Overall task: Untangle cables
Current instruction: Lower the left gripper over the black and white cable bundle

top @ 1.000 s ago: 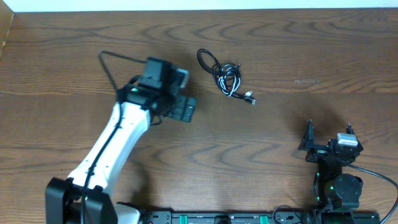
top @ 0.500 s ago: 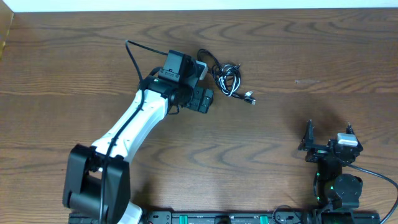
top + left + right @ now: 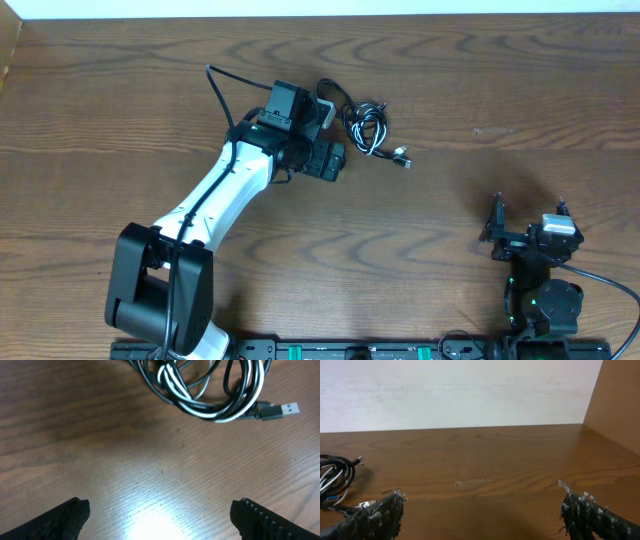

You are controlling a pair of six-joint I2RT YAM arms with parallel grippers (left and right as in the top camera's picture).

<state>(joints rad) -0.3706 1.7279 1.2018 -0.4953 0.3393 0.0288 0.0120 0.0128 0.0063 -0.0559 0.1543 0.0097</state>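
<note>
The cables [image 3: 366, 128] lie as one small tangle of black and white cord at the back middle of the table, a plug end [image 3: 403, 158] sticking out at its lower right. In the left wrist view the cables [image 3: 210, 390] fill the top, with a USB plug [image 3: 281, 409] at the right. My left gripper [image 3: 328, 135] hovers just left of the tangle, open and holding nothing; in its own view the left gripper [image 3: 160, 520] stands wide over bare wood. My right gripper [image 3: 529, 215] rests open near the front right, far from the cables [image 3: 335, 477].
The wooden table [image 3: 500, 80] runs to a pale wall at the back. A side board [image 3: 615, 400] rises at the right in the right wrist view. The left arm's own black wire [image 3: 218, 85] loops up behind its wrist.
My left arm has swung to the right and back, bringing its open gripper beside the tangle. The cables and the right arm have not moved.
</note>
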